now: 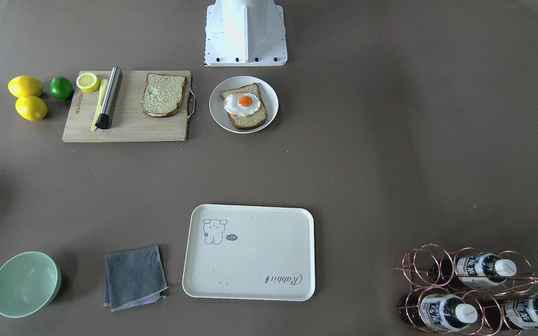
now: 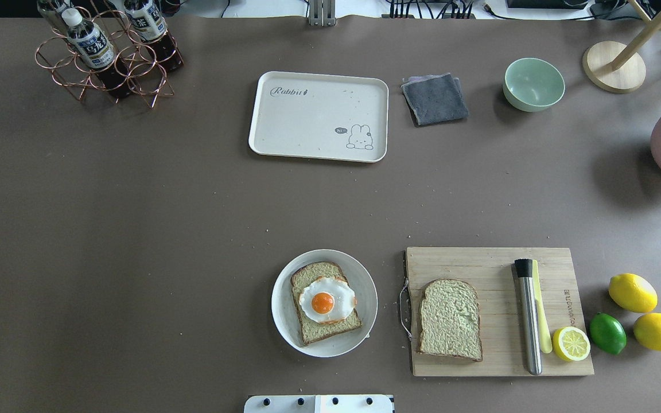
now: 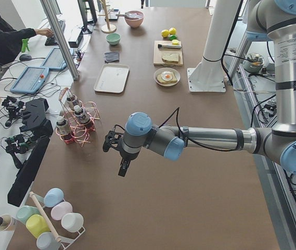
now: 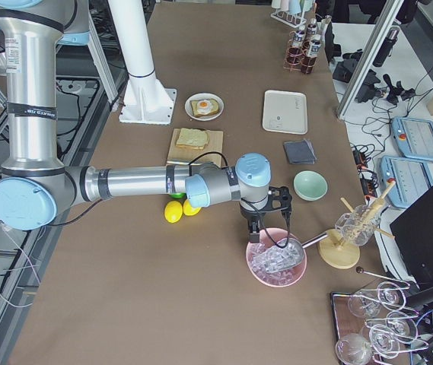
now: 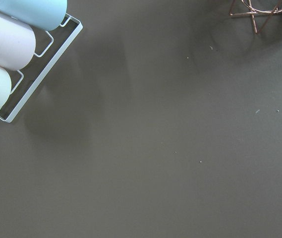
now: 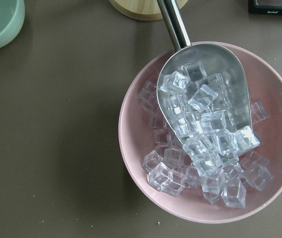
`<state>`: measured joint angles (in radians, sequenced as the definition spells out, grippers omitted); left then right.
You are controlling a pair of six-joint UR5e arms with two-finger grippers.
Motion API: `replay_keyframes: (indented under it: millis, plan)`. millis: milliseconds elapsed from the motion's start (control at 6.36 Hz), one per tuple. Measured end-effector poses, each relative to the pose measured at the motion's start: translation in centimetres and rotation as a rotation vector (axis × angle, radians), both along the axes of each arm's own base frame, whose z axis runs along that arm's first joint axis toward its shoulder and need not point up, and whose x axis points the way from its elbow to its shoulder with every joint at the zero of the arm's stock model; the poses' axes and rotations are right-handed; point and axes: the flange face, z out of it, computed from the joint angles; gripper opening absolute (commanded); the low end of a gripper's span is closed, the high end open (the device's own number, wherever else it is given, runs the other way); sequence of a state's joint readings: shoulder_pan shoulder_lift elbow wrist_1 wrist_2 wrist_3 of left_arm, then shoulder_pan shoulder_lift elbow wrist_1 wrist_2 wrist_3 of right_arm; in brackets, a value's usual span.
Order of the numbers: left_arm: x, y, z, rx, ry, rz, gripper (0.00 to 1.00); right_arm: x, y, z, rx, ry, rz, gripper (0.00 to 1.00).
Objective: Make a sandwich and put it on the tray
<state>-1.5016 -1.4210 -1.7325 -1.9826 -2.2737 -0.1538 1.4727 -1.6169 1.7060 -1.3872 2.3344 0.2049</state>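
Observation:
One bread slice (image 2: 314, 331) lies on a round white plate (image 2: 366, 298) with the fried egg (image 2: 326, 300) on top. The second bread slice (image 2: 450, 319) lies bare on the wooden cutting board (image 2: 491, 264). The cream tray (image 2: 307, 123) sits empty at the far side; it also shows in the front view (image 1: 259, 261). My left gripper (image 3: 115, 151) hangs over bare table far off to the left. My right gripper (image 4: 265, 220) hangs over a pink bowl of ice. Both show only in the side views, so I cannot tell if they are open or shut.
A copper bottle rack (image 2: 107, 63) stands far left. A grey cloth (image 2: 435, 98) and green bowl (image 2: 533, 84) lie right of the tray. A metal tool (image 2: 528, 315), half lemon (image 2: 571, 344), lime (image 2: 607, 332) and lemons (image 2: 632, 292) sit around the board. The ice bowl (image 6: 131, 148) holds a scoop.

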Motion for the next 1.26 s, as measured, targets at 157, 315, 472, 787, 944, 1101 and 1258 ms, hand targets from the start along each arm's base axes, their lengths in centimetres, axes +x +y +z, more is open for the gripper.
replay_keyframes:
  millis: [157, 315, 472, 787, 944, 1101, 1258]
  plan:
    - [0.0, 0.0, 0.0, 0.002, -0.001, 0.001, 0.97, 0.0, 0.0, 0.0, 0.006, 0.002, -0.005, 1.00]
    - [0.0, 0.0, 0.0, 0.003, -0.001, 0.001, 0.97, 0.0, 0.0, 0.0, 0.008, 0.003, -0.008, 1.00]
    - [0.0, 0.0, -0.1, 0.005, -0.001, 0.002, 0.97, 0.0, 0.0, 0.1, 0.010, 0.003, -0.009, 1.00]
    - [0.0, -0.1, -0.1, 0.006, -0.001, 0.004, 0.97, 0.0, 0.1, 0.9, 0.029, 0.000, -0.009, 1.00]
    - [0.0, -0.1, -0.1, 0.008, -0.001, 0.003, 0.97, 0.0, 0.2, 1.3, 0.034, -0.003, -0.009, 1.00]
    - [0.0, 0.0, -0.3, 0.009, -0.001, 0.001, 0.97, 0.0, 0.3, 1.5, 0.032, -0.005, -0.009, 1.00]
    - [-0.1, 0.0, -0.4, 0.009, 0.000, -0.002, 0.97, 0.0, 0.4, 1.6, 0.031, -0.007, -0.009, 1.00]
